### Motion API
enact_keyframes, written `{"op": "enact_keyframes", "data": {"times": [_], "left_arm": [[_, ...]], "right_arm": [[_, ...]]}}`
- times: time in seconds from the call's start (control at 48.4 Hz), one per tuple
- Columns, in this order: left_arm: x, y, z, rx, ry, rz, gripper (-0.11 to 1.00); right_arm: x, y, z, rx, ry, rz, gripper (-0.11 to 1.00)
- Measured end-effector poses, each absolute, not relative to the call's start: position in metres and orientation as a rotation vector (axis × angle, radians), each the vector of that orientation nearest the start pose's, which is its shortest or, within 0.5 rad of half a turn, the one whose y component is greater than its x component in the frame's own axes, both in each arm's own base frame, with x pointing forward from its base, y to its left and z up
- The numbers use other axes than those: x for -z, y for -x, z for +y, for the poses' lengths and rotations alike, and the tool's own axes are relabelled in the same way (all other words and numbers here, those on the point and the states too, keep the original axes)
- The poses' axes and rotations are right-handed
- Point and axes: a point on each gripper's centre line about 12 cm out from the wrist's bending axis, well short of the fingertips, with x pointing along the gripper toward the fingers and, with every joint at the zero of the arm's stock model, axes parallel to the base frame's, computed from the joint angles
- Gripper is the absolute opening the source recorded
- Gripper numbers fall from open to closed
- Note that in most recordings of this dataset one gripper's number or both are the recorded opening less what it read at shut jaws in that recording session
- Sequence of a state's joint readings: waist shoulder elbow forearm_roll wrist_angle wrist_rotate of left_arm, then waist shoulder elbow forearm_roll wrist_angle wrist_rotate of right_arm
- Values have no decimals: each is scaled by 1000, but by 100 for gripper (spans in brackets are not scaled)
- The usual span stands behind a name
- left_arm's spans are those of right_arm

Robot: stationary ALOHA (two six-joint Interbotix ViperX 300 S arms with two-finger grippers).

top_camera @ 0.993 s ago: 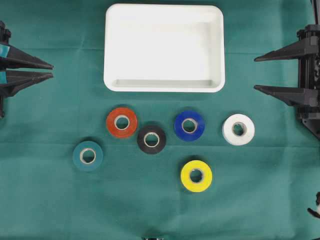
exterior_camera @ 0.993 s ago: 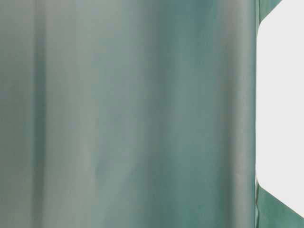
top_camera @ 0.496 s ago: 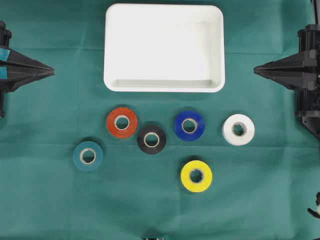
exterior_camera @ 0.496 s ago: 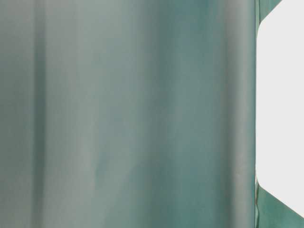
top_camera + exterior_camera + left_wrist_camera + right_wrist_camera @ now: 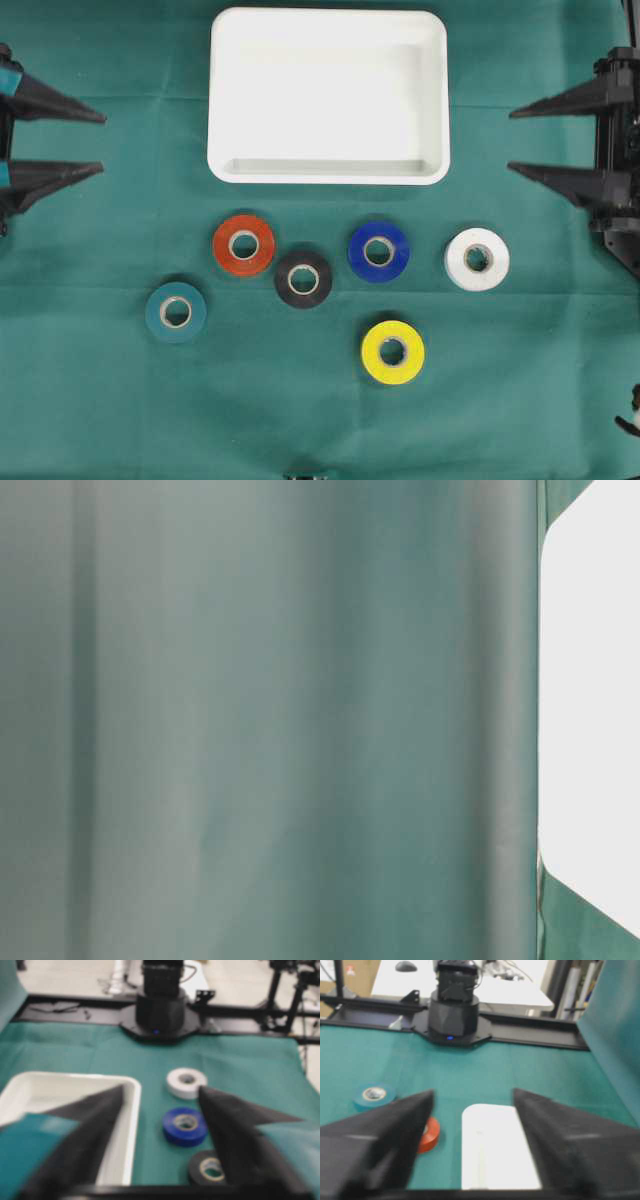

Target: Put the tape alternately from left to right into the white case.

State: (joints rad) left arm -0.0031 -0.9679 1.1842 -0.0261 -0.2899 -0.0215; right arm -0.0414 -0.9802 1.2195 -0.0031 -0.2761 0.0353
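The white case (image 5: 328, 100) lies empty at the back centre of the green cloth. In front of it lie the tape rolls: red (image 5: 224, 246), black (image 5: 285, 280), blue (image 5: 358, 251), white (image 5: 497, 262), yellow (image 5: 372, 353) and teal (image 5: 156, 313). My left gripper (image 5: 103, 143) hovers at the left edge, open and empty, level with the case. At the right edge my right gripper (image 5: 509, 144) is open and empty too. The left wrist view has the left gripper (image 5: 160, 1088) facing the white (image 5: 186, 1082), blue (image 5: 185, 1126) and black (image 5: 210, 1167) rolls. The right gripper (image 5: 473, 1092) faces the case (image 5: 495, 1150).
A green cloth (image 5: 120, 400) covers the table. The opposite arm's black base (image 5: 160, 1015) stands at the far end in each wrist view. A blurred green cloth (image 5: 260, 720) fills the table-level view, with a white patch (image 5: 590, 710) at its right edge.
Both grippers were shut half a second ago and now stand open again, the left wider than one second ago. The arms and the rolls have stayed where they were.
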Motion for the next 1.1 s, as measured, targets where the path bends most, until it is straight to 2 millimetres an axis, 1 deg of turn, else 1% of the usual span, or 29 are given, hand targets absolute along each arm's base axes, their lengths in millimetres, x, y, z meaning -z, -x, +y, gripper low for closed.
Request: {"op": "enact_keyframes", "data": {"times": [0.041,0.103,0.124,0.145,0.29,0.414,0.579,0.662,0.765,1.096], "left_arm": [[-290,-198,0,-1,45,-72,92],[-290,-198,-1,2,45,-67,94],[-289,-198,-1,2,44,-64,93],[-288,-198,0,0,45,-55,93],[-273,-198,-1,2,56,74,93],[-255,-198,-1,-3,92,216,93],[-235,-197,-2,-12,122,371,92],[-225,-196,-2,-16,121,450,91],[-220,-197,-2,-19,124,506,91],[-224,-199,-2,-18,122,508,91]], "right_arm": [[-278,-193,-8,40,-31,-41,60],[-277,-193,-8,41,-31,-39,77],[-278,-193,-8,41,-30,-39,82],[-277,-194,-8,40,-30,-36,83],[-266,-194,-8,43,-36,50,82],[-247,-196,-8,46,-54,188,82],[-220,-197,-8,68,-137,388,82],[-210,-196,-9,79,-165,456,82],[-205,-195,-8,85,-173,501,82],[-204,-194,-9,85,-165,511,82]]}}
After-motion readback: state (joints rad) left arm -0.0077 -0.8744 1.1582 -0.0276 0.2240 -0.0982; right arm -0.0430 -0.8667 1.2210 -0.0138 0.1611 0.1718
